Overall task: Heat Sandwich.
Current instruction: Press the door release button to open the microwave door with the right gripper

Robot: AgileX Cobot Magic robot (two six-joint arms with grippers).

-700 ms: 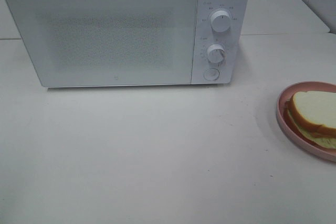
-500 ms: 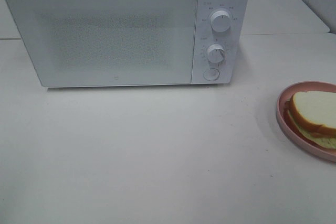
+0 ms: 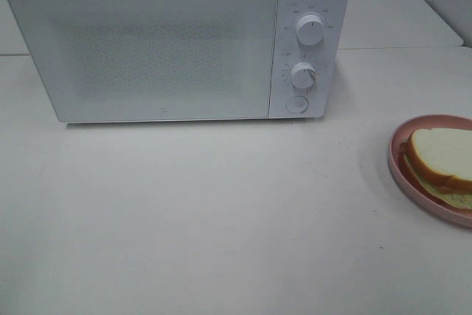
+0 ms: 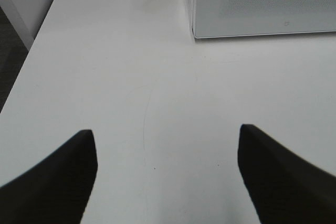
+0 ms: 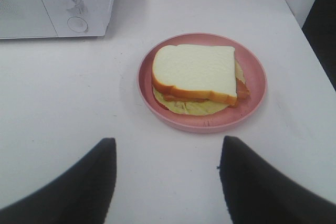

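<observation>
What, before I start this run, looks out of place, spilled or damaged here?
Nothing stands out. The microwave is shut and stands flat on the table. The sandwich lies whole on its plate, with filling peeking a little past the bread and nothing spilled.

Your light is soft and even. The high view looks pale, slightly hazy and low in contrast. The microwave point(image 3: 169, 42) throws a faint shadow on the table point(image 3: 221, 219) along its near side, and the plate point(image 3: 400, 171) throws a soft one to its left, so light seems to fall from above and the far right. The fingers of the left gripper point(image 4: 165, 129) and right gripper point(image 5: 168, 139) show as dark, blurred silhouettes. The sandwich point(image 5: 194, 72) is sharp.
</observation>
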